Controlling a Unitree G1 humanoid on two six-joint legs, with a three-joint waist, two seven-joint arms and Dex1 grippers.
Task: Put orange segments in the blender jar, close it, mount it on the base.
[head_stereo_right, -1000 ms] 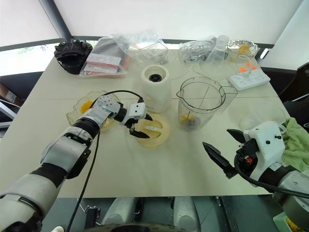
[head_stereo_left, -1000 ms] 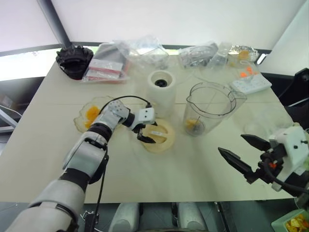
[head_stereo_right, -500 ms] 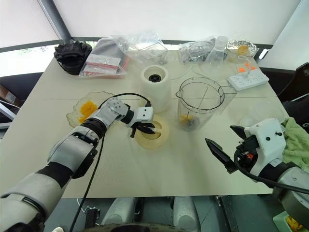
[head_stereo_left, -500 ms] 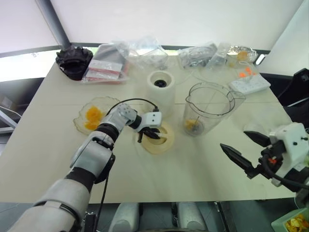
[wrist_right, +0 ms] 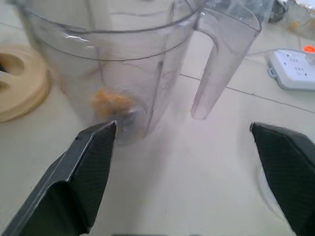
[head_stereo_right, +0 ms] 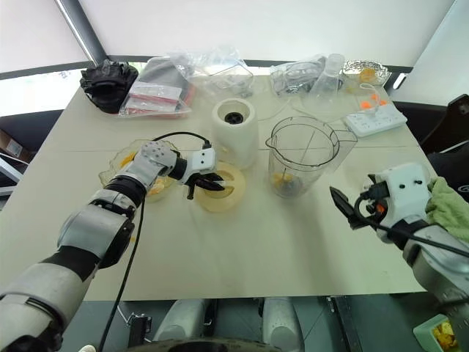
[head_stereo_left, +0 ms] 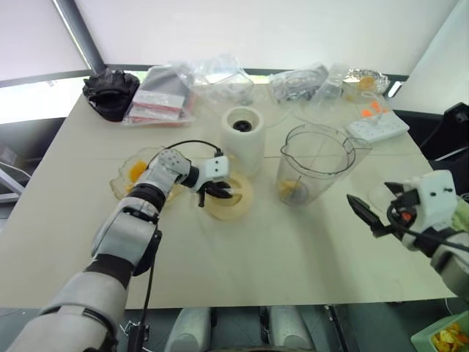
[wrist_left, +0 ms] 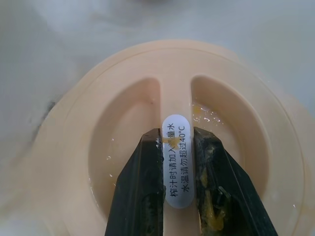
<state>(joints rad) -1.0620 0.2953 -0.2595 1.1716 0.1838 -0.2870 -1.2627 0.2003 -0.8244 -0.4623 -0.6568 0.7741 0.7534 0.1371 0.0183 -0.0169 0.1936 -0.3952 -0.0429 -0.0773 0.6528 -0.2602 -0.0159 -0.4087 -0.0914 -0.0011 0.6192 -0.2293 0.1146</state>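
Here the left arm is reaching across the table point(head_stereo_left: 66, 242), its wrist bent toward the right, and the left gripper point(head_stereo_left: 218, 192) is pointing down onto the cream lid point(head_stereo_left: 229, 198). In the left wrist view its two black fingers point(wrist_left: 142, 191) are pinching the lid's raised centre bar, closed against both sides of it. The right arm is coming in from the right edge, with the right gripper point(head_stereo_right: 350, 203) pointing toward the blender jar point(head_stereo_left: 315, 165); its jaws are standing wide apart and holding nothing.

A second ago the left jaws were spread open over the lid; now they are clamped on the bar. The lid is also sitting a little further left and nearer the glass bowl point(head_stereo_left: 121, 181) than half a second ago. The right gripper was high over the right part of the table and is now further forward and closer to the jar's handle.

The blender jar is standing upright right of the base point(head_stereo_left: 244, 139), with orange segments point(wrist_right: 112, 102) lying at its bottom by the blade. More orange pieces are lying in the glass bowl.

A white oval sticker point(wrist_left: 176, 160) on the lid's bar is carrying Chinese print ending in "40°C".
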